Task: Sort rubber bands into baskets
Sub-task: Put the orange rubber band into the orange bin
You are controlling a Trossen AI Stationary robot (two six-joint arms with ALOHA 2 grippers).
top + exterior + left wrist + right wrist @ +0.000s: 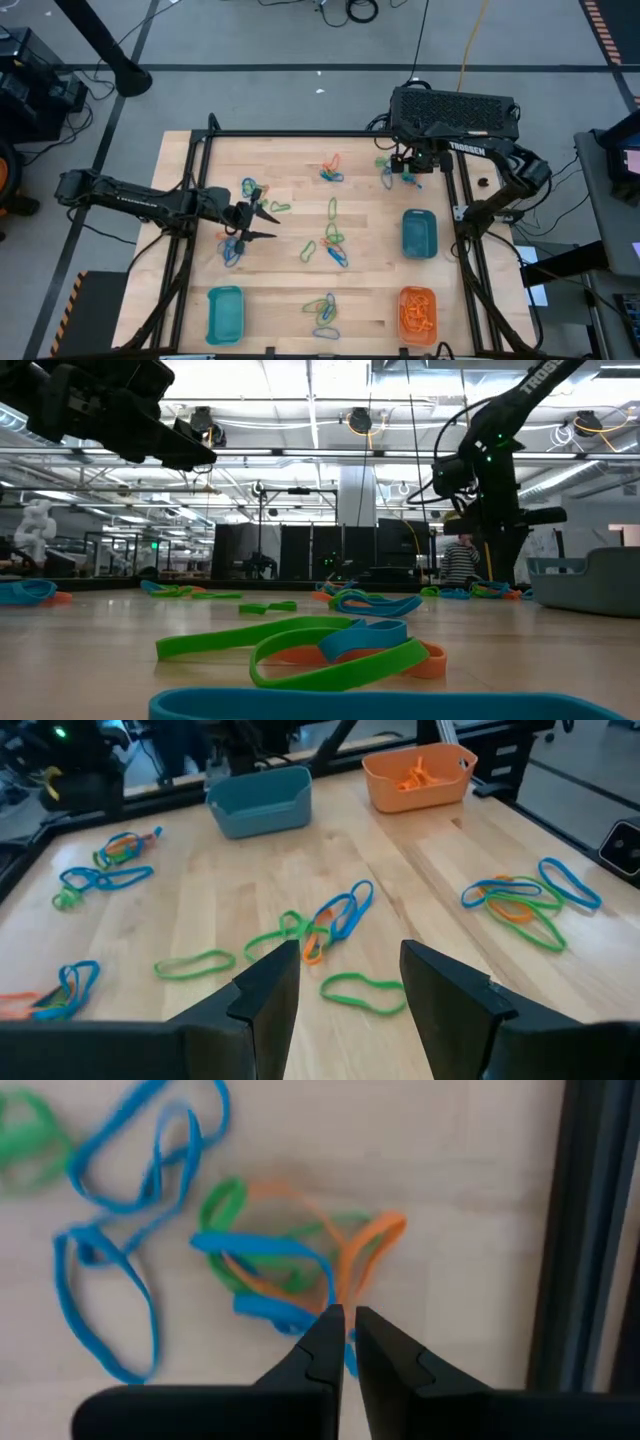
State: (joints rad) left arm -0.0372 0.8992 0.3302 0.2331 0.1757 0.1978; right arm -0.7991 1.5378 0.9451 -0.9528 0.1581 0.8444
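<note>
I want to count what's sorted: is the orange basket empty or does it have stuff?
Not empty: the orange basket holds orange rubber bands.

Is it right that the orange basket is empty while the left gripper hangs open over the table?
Not quite. The orange basket already holds orange rubber bands, as the high view shows and the left wrist view confirms. The left gripper does hang open over the table.

Table (370, 300) showing pale matt wood grain; baskets (419, 233) looking smooth plastic; rubber bands (340, 915) appearing matt elastic.
</note>
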